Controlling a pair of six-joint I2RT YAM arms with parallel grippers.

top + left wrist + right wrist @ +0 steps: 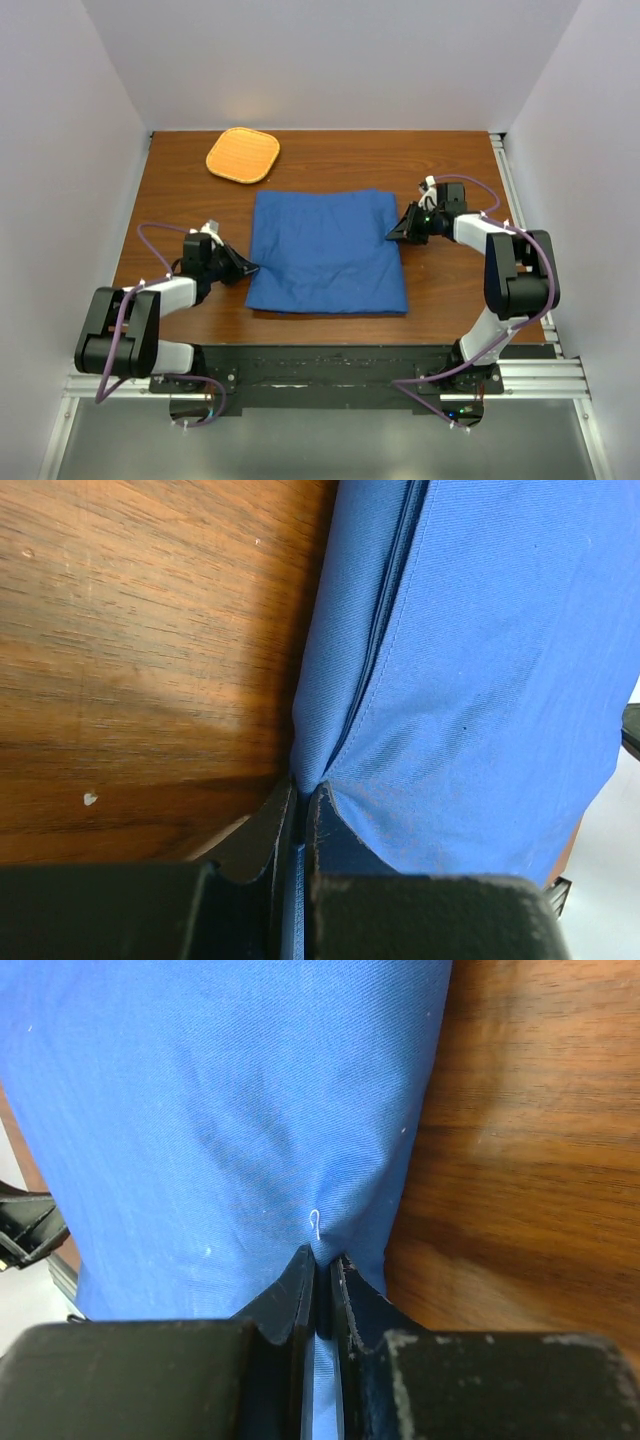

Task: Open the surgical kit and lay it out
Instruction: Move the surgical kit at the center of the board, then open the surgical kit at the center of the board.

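Observation:
The surgical kit shows only as a folded blue cloth wrap (pixel 325 250) lying flat in the middle of the table; whatever lies inside it is hidden. My left gripper (pixel 248 268) is shut on the wrap's left edge, near the front corner. In the left wrist view blue cloth (pixel 470 670) is pinched between the jaws of the left gripper (pixel 302 792). My right gripper (pixel 393 234) is shut on the wrap's right edge. The right wrist view shows the cloth (pixel 230 1110) bunched into the closed jaws of the right gripper (pixel 322 1257).
An orange rounded-square mat (pixel 243 154) lies at the back left of the wooden table (pixel 450 290). White walls enclose the table on three sides. A metal rail (pixel 520 210) runs along the right edge.

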